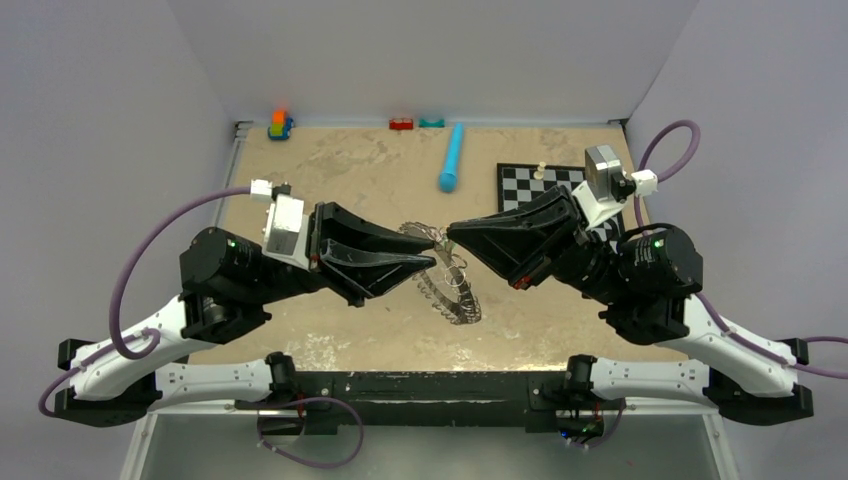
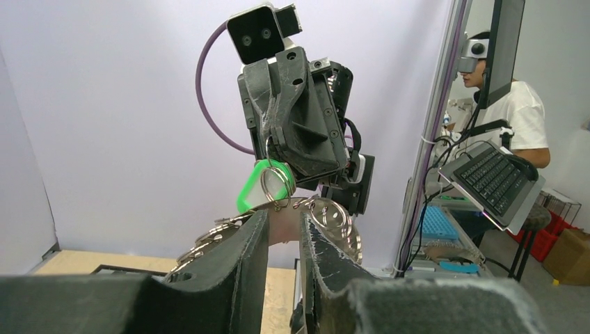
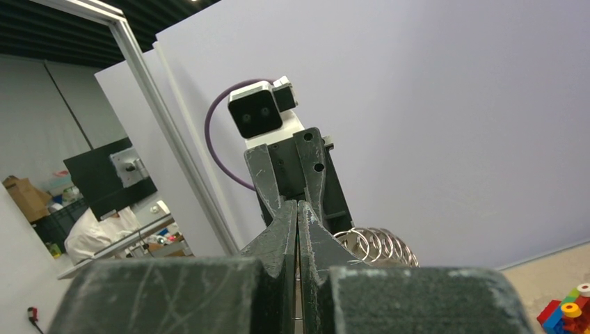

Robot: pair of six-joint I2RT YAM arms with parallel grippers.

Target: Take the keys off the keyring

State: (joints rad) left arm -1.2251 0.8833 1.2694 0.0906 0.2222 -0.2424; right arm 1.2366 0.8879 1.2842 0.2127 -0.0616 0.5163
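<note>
The keyring (image 1: 462, 300) is a thin grey hoop rimmed with small silver rings (image 1: 436, 288), hanging above the table between both grippers. My left gripper (image 1: 436, 248) is part open around the hoop's top. In the left wrist view the flat metal band (image 2: 284, 228) sits between its fingers (image 2: 254, 240), with rings (image 2: 341, 226) fanning out on both sides. My right gripper (image 1: 450, 235) meets it tip to tip and is shut on the ring of the green-framed tag (image 2: 252, 191), seen just below its tips (image 2: 273, 154). In the right wrist view its jaws (image 3: 298, 207) are pressed together, with silver rings (image 3: 379, 245) behind them.
A blue cylinder (image 1: 452, 158) lies at the back centre. A chessboard (image 1: 528, 188) with a white piece (image 1: 541, 172) lies at the back right, partly under my right arm. Toy blocks (image 1: 280, 125) and small bricks (image 1: 401, 124) sit along the back wall.
</note>
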